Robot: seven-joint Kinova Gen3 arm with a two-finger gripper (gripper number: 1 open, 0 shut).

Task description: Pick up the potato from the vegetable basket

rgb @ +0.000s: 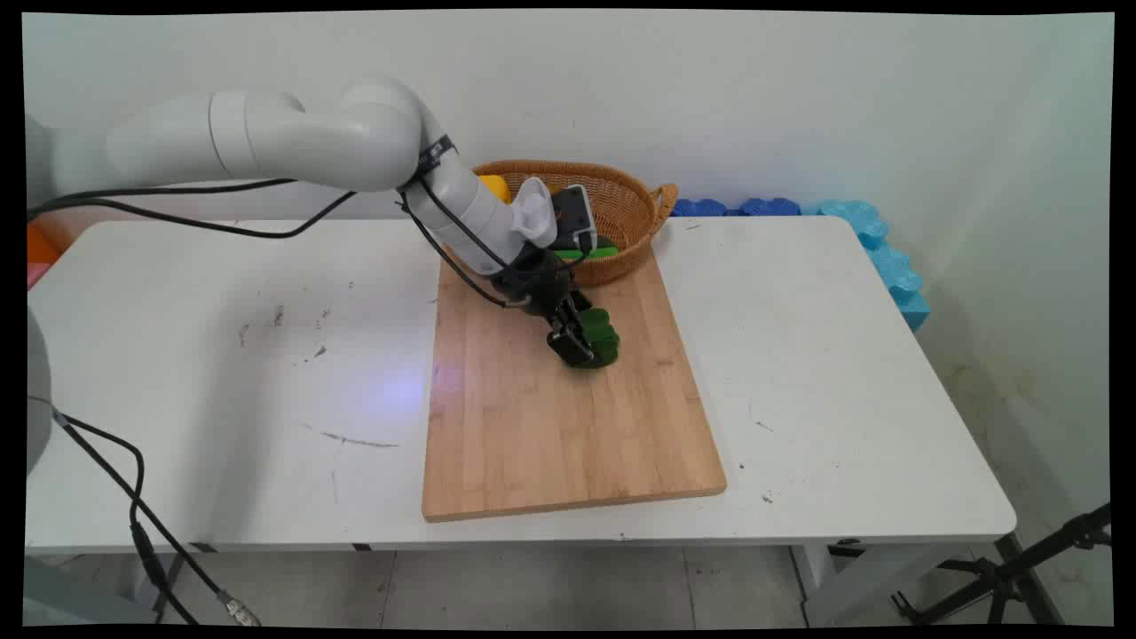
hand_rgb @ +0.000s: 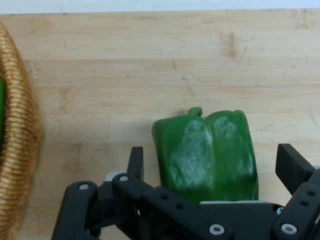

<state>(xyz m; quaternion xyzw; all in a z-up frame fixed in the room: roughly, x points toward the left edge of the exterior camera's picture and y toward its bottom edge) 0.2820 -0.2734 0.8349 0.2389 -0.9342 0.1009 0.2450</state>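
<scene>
The wooden cutting board (rgb: 568,408) fills the lower middle of the frame, lying flat on the white bench (rgb: 222,399). Just above its centre the gripper (rgb: 587,342) hangs low over a green pepper (hand_rgb: 207,155) resting on the wood; its fingers (hand_rgb: 135,162) stand apart, one on either side, not touching it. Beyond, at the board's far edge, sits a wicker basket (rgb: 621,209), then blue foam blocks (rgb: 874,240) along the wall.

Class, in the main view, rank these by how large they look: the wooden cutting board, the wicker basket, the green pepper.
1. wooden cutting board
2. wicker basket, partly hidden by the arm
3. green pepper, lying on the board between the open end effector's fingers
</scene>
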